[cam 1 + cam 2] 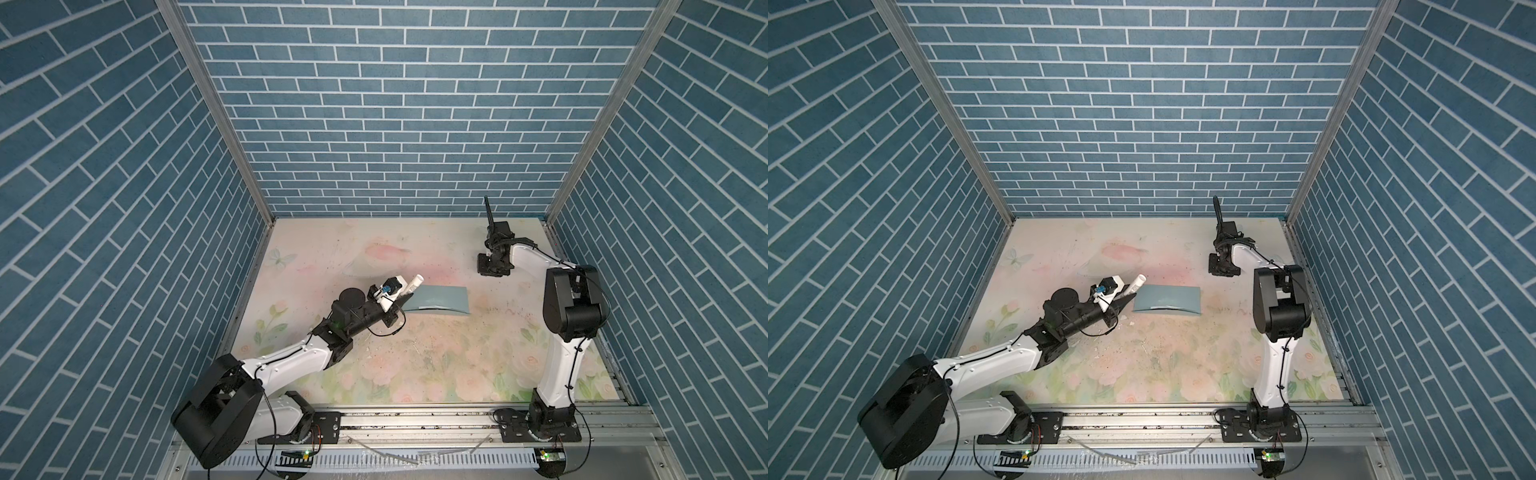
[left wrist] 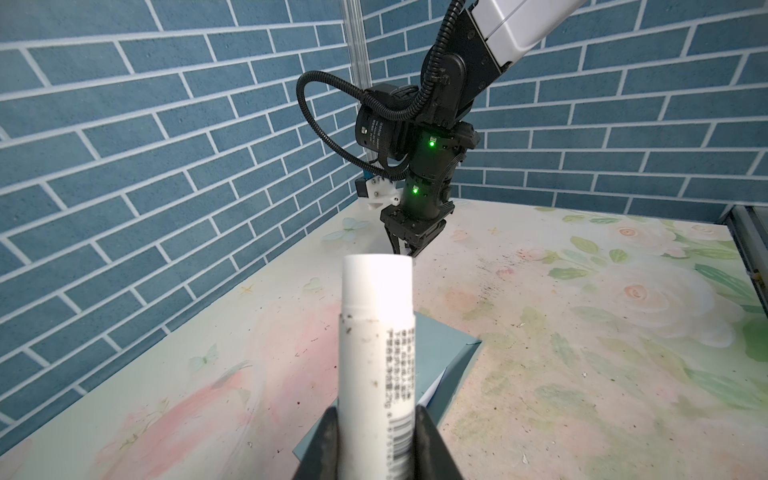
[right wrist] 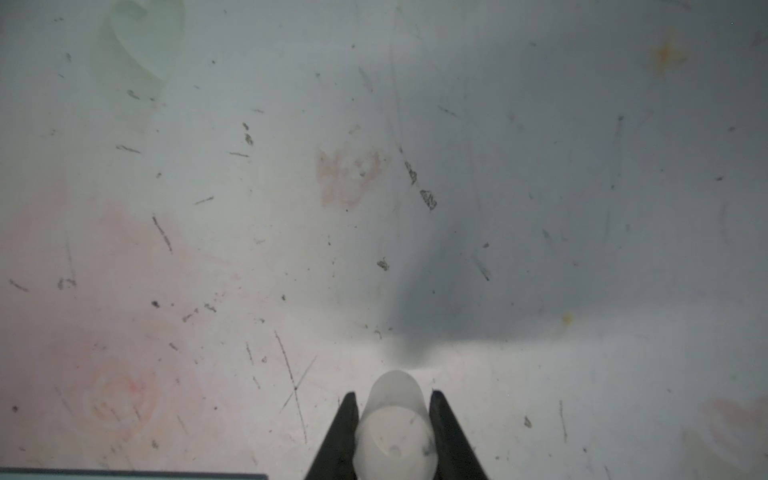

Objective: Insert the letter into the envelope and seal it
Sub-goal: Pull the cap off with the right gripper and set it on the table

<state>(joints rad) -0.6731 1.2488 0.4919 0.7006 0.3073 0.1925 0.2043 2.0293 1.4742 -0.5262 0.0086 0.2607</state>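
Two grips are recorded: a white glue stick [image 2: 376, 332] is clamped between the part-closed jaws of the left gripper [image 2: 376, 411], just beside the envelope [image 1: 436, 300], which is laid on the table [image 1: 415, 353] with the letter [image 2: 432, 386] seen white inside its mouth; further right, a whitish cap [image 3: 395, 432] is pinched by the narrowly parted right gripper [image 3: 392, 399].

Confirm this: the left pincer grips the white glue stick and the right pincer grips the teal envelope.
Wrong: the right wrist view shows the right pincer gripping a small whitish cap. The teal envelope lies on the table. The left pincer does grip the glue stick.
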